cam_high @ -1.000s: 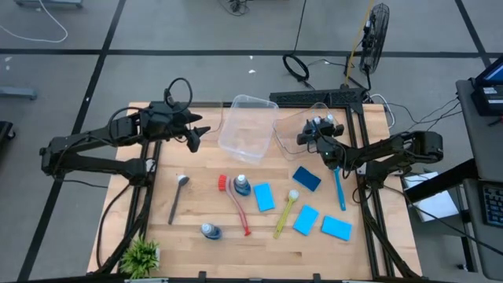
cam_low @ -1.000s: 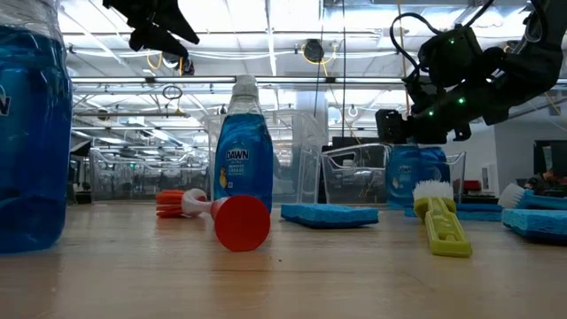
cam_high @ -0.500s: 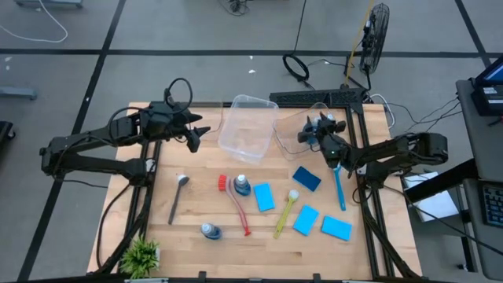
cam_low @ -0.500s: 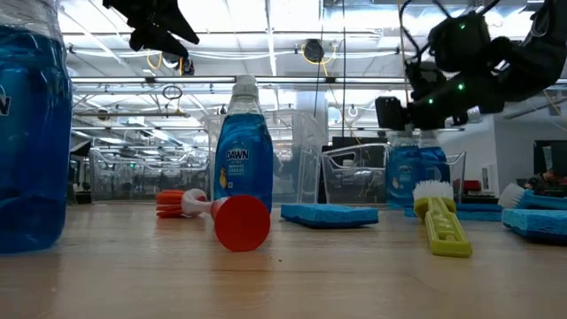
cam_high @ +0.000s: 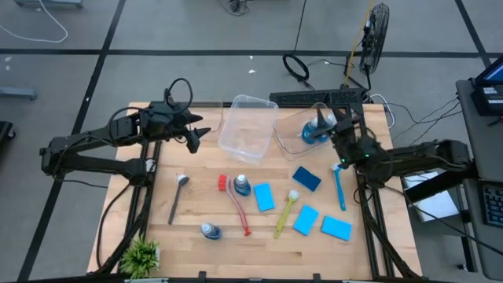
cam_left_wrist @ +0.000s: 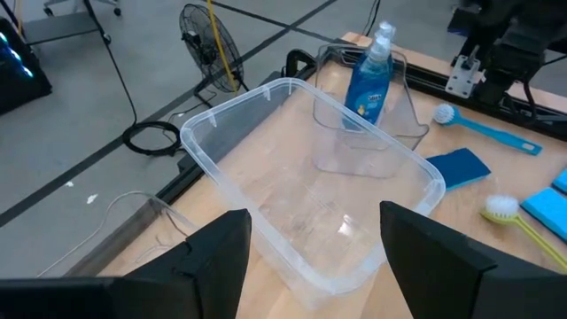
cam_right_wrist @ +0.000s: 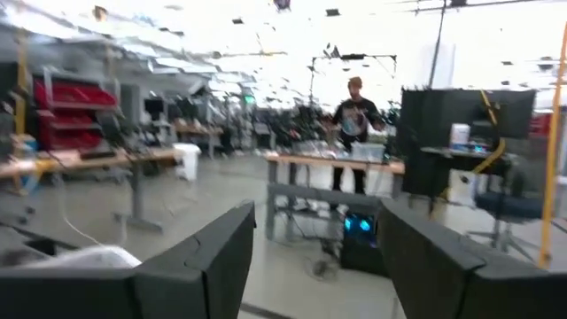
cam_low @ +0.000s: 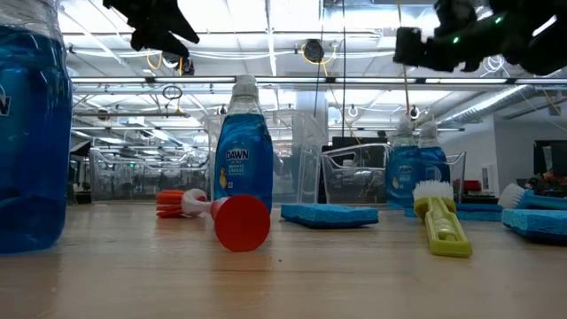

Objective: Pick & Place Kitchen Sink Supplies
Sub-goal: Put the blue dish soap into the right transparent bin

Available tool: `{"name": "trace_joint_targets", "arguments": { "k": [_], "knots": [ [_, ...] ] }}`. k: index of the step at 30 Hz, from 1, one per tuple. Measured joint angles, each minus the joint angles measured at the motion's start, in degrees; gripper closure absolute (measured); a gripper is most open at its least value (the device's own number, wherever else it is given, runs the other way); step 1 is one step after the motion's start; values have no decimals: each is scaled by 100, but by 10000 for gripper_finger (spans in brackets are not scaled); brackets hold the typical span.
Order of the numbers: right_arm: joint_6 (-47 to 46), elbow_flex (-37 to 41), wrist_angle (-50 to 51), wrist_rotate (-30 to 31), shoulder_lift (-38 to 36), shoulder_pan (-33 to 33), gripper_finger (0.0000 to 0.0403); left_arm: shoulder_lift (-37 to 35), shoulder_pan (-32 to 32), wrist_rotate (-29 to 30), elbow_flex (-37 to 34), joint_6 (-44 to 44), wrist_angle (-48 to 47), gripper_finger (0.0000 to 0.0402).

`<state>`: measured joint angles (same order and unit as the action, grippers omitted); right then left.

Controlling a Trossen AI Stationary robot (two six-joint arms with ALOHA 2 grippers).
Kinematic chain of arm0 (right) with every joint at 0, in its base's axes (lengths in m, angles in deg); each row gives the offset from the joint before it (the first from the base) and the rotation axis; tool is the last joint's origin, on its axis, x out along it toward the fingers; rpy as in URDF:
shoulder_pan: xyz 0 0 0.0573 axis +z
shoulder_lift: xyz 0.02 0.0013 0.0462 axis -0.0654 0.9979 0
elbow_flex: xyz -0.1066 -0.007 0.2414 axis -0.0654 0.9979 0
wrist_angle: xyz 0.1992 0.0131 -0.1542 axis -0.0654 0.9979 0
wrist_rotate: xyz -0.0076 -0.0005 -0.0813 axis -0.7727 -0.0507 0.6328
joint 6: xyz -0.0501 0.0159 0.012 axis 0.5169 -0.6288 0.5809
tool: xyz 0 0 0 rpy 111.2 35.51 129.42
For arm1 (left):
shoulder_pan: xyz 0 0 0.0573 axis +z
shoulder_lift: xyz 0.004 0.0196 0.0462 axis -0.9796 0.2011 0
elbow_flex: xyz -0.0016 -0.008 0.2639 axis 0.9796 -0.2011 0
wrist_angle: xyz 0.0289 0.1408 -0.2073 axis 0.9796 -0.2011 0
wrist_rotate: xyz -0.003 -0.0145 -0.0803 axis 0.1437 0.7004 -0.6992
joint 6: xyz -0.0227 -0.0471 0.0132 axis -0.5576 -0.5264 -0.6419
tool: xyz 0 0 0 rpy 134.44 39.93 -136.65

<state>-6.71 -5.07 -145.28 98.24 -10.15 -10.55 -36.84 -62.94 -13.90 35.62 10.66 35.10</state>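
Observation:
Two clear bottles of blue liquid [cam_low: 416, 173] stand in the smaller clear bin [cam_high: 292, 134]; one shows from above [cam_high: 314, 131]. On the table stand two more bottles [cam_high: 241, 185] [cam_high: 210, 230]. Around them lie several blue sponges [cam_high: 263, 196] and the red [cam_high: 238, 208], yellow [cam_high: 283, 214], blue [cam_high: 339, 187] and grey [cam_high: 178, 198] brushes. My right gripper [cam_right_wrist: 314, 257] hangs open and raised beside the small bin [cam_high: 342, 127], nothing between its fingers. My left gripper [cam_left_wrist: 314, 239] is open, high above the table's far left [cam_high: 194, 135].
A larger clear bin [cam_high: 247, 126] sits at the far middle, touching the smaller one. A small green plant [cam_high: 141, 255] stands at the near left corner. A person [cam_right_wrist: 354, 111] stands far off in the room.
My right gripper has risen from just above the bottles in the small bin, tipped its fingers upward and drawn back slightly. The bottles have stayed upright in the bin.

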Motion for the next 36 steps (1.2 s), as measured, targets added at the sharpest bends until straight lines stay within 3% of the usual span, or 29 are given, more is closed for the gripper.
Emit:
{"name": "trace_joint_targets", "arguments": {
  "k": [9,15,20,29,36],
  "knots": [
    [496,1,188,30,-1142,1200,228,0,-69,-209,0,-492,5,149],
    [405,2,1116,422,-1732,2199,265,2,-356,-531,0,-951,55,149],
    [448,4,1473,1120,-2043,3002,287,76,-816,-362,-1,-1307,111,149],
    [931,4,1722,3266,-2381,4538,298,671,-1645,-194,102,-1903,339,149],
    [1013,4,1695,3316,-2505,5579,298,1510,-2064,-118,636,-1970,205,149]
  ]
}}
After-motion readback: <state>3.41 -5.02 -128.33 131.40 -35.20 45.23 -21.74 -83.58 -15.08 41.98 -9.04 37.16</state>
